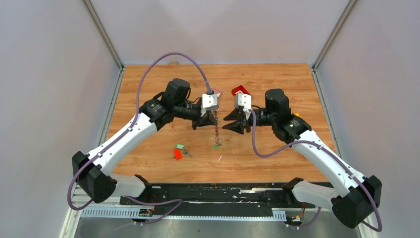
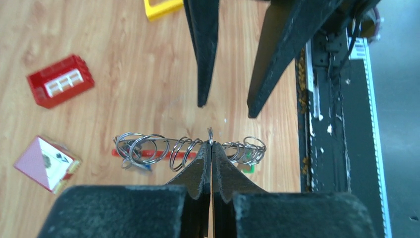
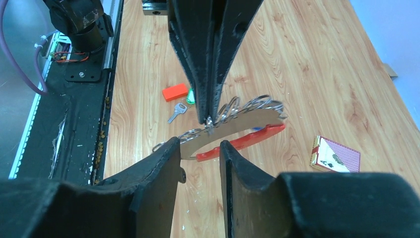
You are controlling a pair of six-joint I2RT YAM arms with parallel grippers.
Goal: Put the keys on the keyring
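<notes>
Left wrist view: left hand (image 2: pixel 211 147) clamped on the dangling keyring (image 2: pixel 148 148), right hand (image 2: pixel 225 110) apart and empty, so passing the keyring to the right hand looks next.

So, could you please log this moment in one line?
left pincer: shut on keyring | right pincer: open, near keyring | loose key: on table

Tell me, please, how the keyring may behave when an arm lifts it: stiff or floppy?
Probably stiff: the keyring is a row of wire rings along a rigid bar. It may swing, since the left gripper pinches only one small loop. Thin wire suggests it is light.
</notes>
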